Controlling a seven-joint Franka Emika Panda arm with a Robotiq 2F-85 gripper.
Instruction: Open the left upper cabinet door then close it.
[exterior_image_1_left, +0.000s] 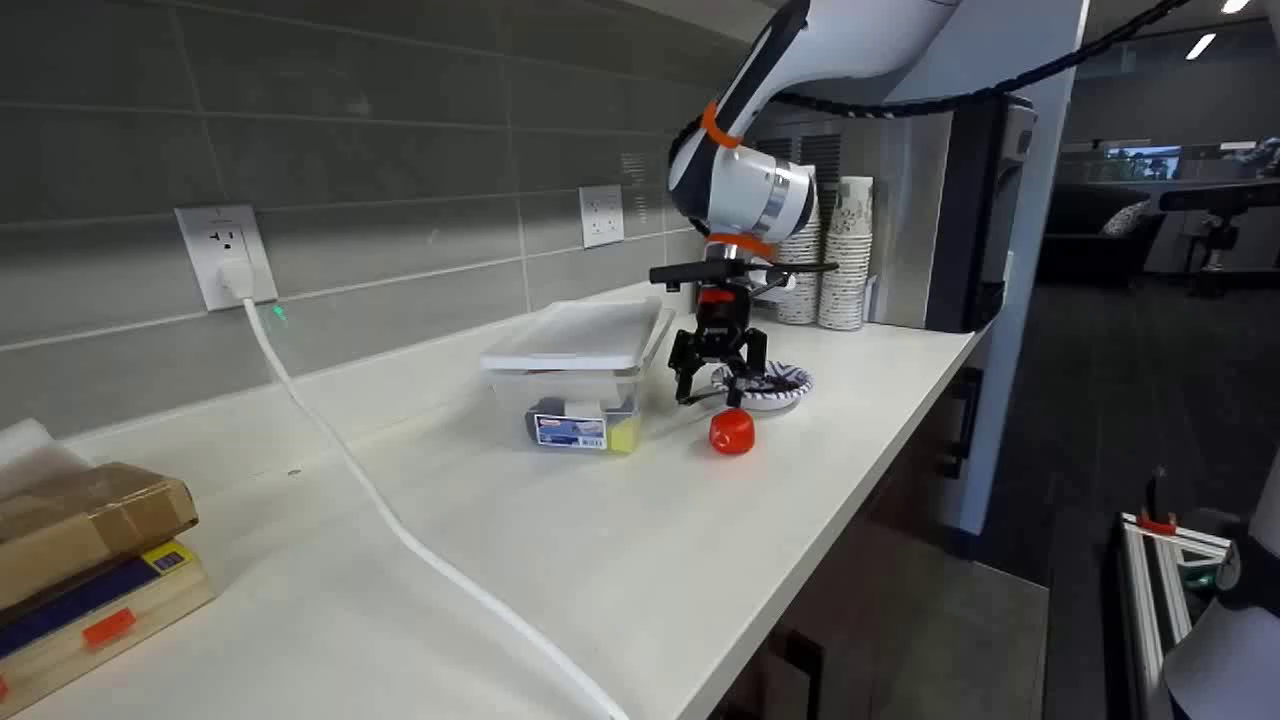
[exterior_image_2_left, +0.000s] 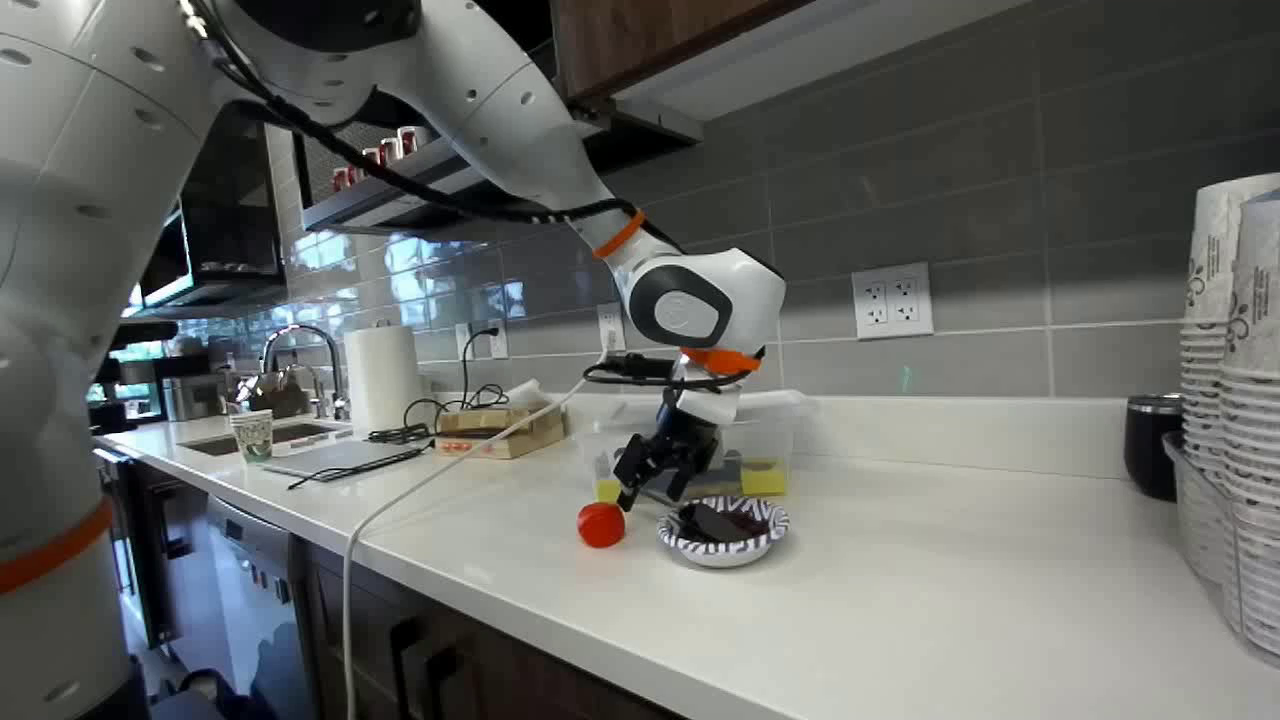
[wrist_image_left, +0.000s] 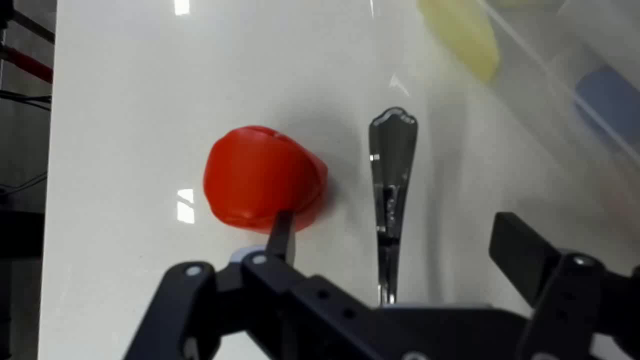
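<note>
A brown wooden upper cabinet shows at the top of an exterior view; which door it bears cannot be told. My gripper is low over the white counter, far below the cabinet. Its fingers are apart, on either side of a shiny metal utensil handle, touching neither side. The gripper also shows in both exterior views. A patterned bowl with dark contents stands beside it. A red round object lies close by the left finger, which overlaps it in the wrist view.
A clear lidded bin stands behind the gripper against the tiled wall. Stacked paper cups stand farther along the counter. A white cable crosses the counter, with boxes near it. A shelf with cans hangs behind the arm.
</note>
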